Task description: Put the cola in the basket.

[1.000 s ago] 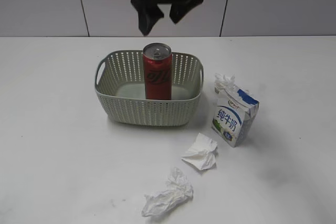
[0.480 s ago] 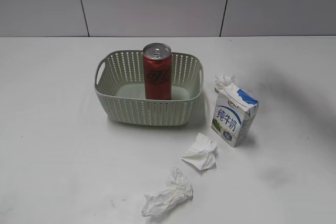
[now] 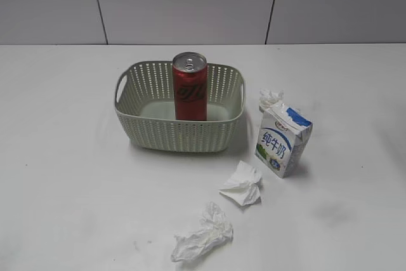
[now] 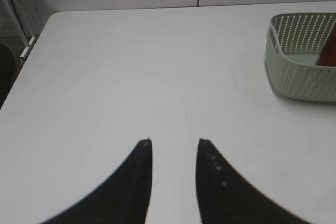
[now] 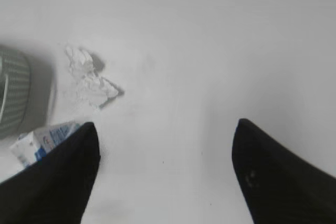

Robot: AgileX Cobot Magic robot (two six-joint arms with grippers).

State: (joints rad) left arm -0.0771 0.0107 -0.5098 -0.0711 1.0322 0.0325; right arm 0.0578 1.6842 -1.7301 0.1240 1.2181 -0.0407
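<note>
Your right gripper (image 5: 165,174) has pulled up and away toward 2 o'clock over the last second, leaving only a dark sliver at the exterior view's top right corner; its jaws are spread wide with nothing between them. The cola (image 3: 190,87) stands upright in the basket (image 3: 166,135), nearer the 6 o'clock wall, so the placement looks finished. Your left gripper (image 4: 174,144) hovers over the bare table (image 4: 131,66) at the basket's 9 o'clock, jaws slightly apart and empty.

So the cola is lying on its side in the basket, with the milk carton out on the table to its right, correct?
Not quite: the cola stands upright in the basket, silver top facing up, as the exterior view shows. The rest holds: the milk carton is on the table to the basket's right.
</note>
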